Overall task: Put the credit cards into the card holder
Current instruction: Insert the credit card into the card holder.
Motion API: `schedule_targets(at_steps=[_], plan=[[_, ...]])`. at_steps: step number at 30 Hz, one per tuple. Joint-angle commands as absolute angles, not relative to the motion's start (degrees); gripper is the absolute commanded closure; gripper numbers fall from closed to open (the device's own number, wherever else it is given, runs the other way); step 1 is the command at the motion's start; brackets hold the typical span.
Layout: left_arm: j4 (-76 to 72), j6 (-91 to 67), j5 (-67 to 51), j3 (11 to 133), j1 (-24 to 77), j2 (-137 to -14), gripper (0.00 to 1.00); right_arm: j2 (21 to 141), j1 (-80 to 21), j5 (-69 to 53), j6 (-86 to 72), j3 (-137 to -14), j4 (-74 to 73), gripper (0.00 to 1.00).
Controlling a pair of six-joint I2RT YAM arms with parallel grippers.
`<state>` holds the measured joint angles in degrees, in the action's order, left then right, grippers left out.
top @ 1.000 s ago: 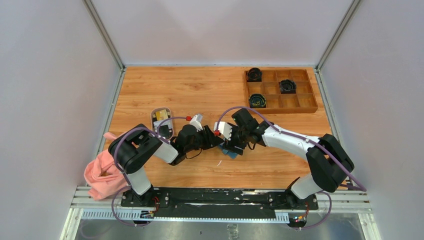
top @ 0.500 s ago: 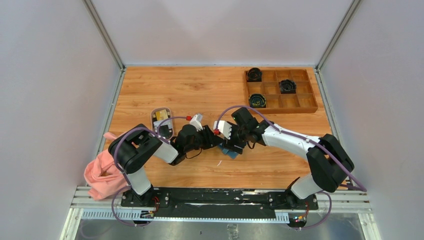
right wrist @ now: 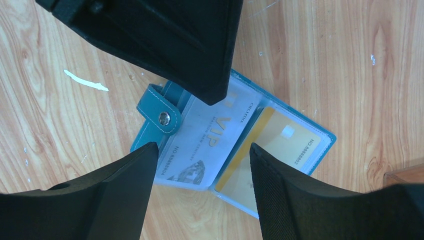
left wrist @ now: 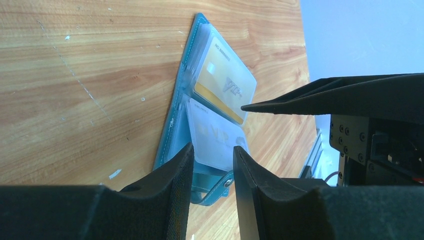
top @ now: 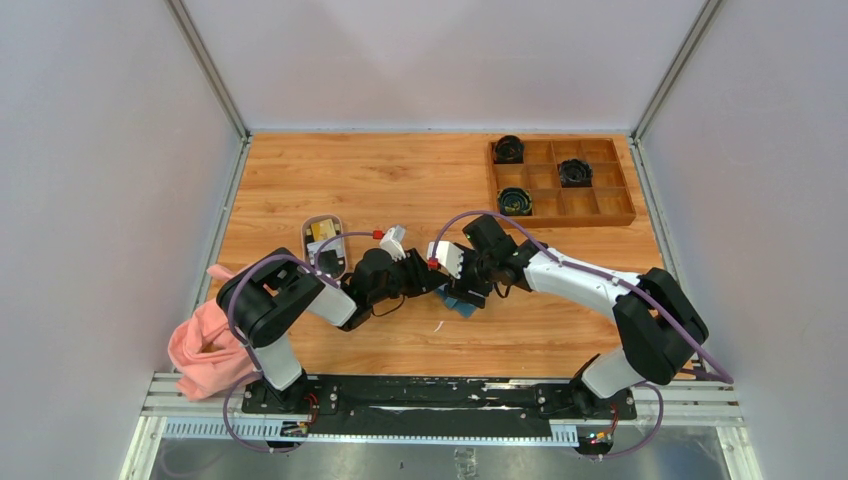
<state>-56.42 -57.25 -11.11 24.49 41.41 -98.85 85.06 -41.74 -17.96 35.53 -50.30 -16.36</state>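
Observation:
The teal card holder lies open on the table, its snap strap at one end. A white VIP card fills one clear pocket and a yellow card the other; both also show as the white card and yellow card. My left gripper hangs just over the white card's pocket, jaws slightly apart, nothing between them. The right gripper stands partly open above the holder. Another yellowish credit card lies in a small white dish.
At the back right stands a brown wooden compartment tray with black coils in some cells. A pink cloth hangs over the near left table edge. A small white scrap lies near the holder.
The left jaws have narrowed a little. Both arms and the card holder stay where they were.

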Motion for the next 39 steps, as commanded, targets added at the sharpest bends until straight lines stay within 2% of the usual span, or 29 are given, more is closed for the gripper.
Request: schedule_targets(at_steps=[1, 11, 27, 39], plan=[[-54.45, -55.8, -8.91, 24.18, 41.04, -97.97, 0.62, 85.1, -40.96, -18.31, 34.9, -51.72, -17.84, 0.29], [-49.22, -53.7, -6.7, 24.42, 41.04, -94.4, 0.59, 85.43, -40.96, -18.3, 34.94, -51.94, -18.11, 0.29], [-55.94, -56.3, -10.17, 24.61, 41.04, -97.6, 0.61, 85.43, -40.97, -18.36, 34.9, -51.94, -18.09, 0.29], [-55.6, -56.42, -10.19, 24.83, 41.04, -98.41, 0.61, 85.43, -40.96, -18.37, 34.9, -51.86, -18.11, 0.29]])
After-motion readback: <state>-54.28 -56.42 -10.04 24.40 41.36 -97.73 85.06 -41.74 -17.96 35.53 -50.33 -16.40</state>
